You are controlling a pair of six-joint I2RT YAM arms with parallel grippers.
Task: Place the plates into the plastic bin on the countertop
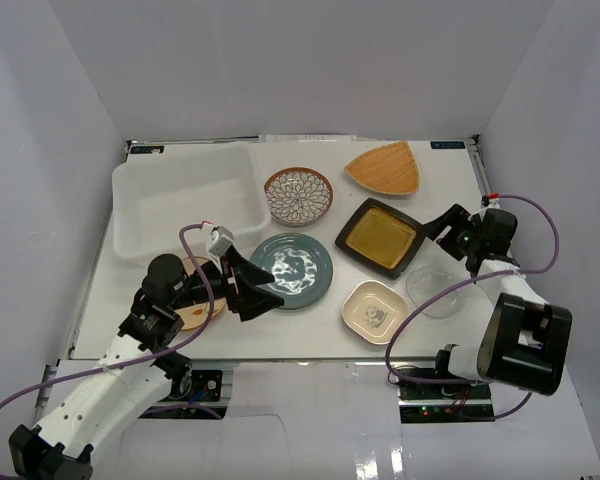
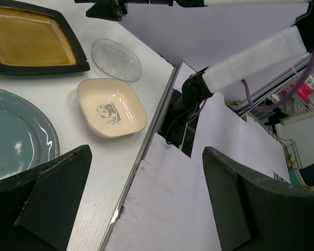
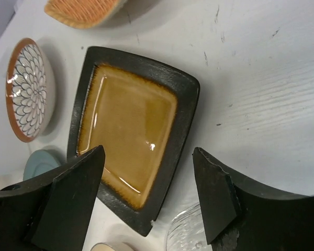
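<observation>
The white plastic bin stands empty at the back left of the countertop. On the countertop lie the petal-patterned plate, the orange fan-shaped plate, the black-and-amber square plate, the teal plate, the small cream square plate and the clear glass plate. The cream painted plate is partly hidden under my left arm. My left gripper is open and empty over the teal plate's left edge. My right gripper is open and empty, and its jaws are above and just beside the corner of the black-and-amber plate.
White walls close in the back and both sides. The metal-framed front edge runs under my left arm. Purple cables loop off both arms. The glass plate lies just below my right gripper.
</observation>
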